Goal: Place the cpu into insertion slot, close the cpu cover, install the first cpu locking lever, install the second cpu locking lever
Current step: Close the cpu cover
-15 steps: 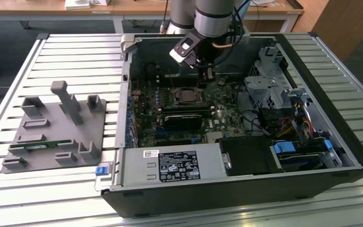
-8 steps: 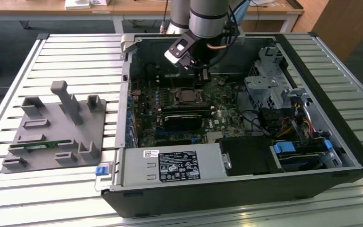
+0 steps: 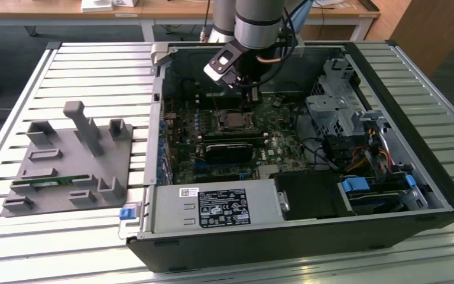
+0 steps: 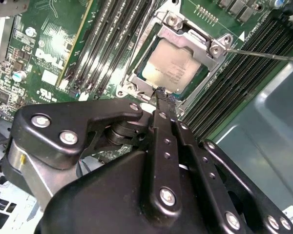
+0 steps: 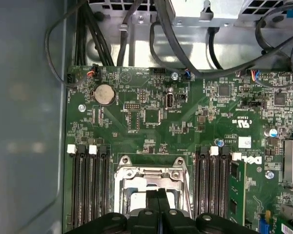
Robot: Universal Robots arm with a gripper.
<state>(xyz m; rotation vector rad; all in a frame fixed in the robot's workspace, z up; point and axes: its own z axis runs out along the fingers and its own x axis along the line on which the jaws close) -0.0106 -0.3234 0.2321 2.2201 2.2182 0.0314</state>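
Observation:
The cpu [image 4: 172,68], a square chip with a silvery-tan top, lies in the insertion slot [image 3: 233,121] on the green board. The cpu cover [image 4: 201,43], a silver frame, lies down over the chip's edges. A thin metal locking lever [image 4: 263,54] runs out from one corner of the socket. My gripper [image 4: 161,95] is shut with nothing between its fingers, and its tip hovers at the socket's edge. In the first wrist view the joined fingers [image 5: 151,202] stand in front of the socket frame [image 5: 132,178]. In the exterior view the gripper [image 3: 250,99] hangs just behind the socket.
Black memory slots [image 5: 90,190] flank the socket on both sides. A black card [image 3: 229,148] lies in front of it. Cables and a drive cage [image 3: 337,112] fill the case's right side in the exterior view. A grey fixture [image 3: 69,160] stands on the slatted table outside the case.

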